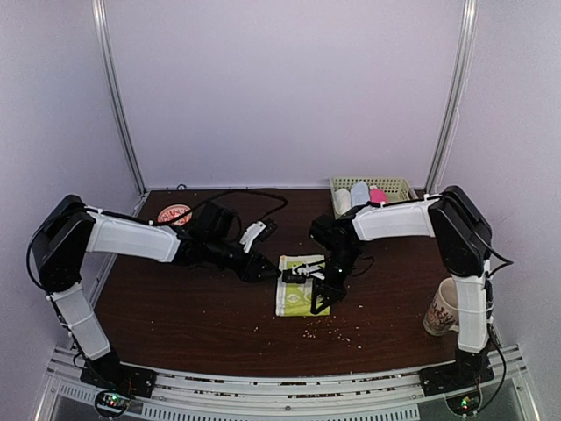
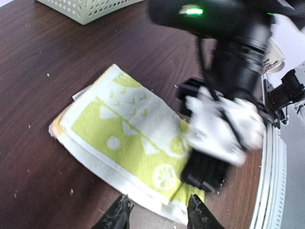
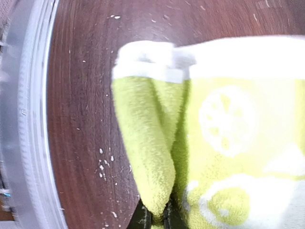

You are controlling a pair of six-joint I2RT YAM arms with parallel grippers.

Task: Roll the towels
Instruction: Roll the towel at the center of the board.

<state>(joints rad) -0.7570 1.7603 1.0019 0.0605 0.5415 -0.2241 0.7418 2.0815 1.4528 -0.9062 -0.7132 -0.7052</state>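
One yellow-green towel (image 1: 294, 298) lies folded mid-desk (image 1: 175, 298), crumbs scattered near it. The right end effector (image 3: 156, 217) is clenched on a fold at its near end, and that arm's wrist covers one corner (seen from the left wrist). The left end effector (image 2: 157, 217) is released, fingers apart at the towel's edge. One basket (image 1: 399, 182) at the back right holds one pink towel (image 1: 378, 195). One cup (image 1: 441, 307) stands far right.

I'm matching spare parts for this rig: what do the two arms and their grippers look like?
The left arm and right arm both have white link shells between bulky black joints, plus black cables. The right gripper has a black body with a white camera bracket, and black fingers; a green light glows on its wrist.
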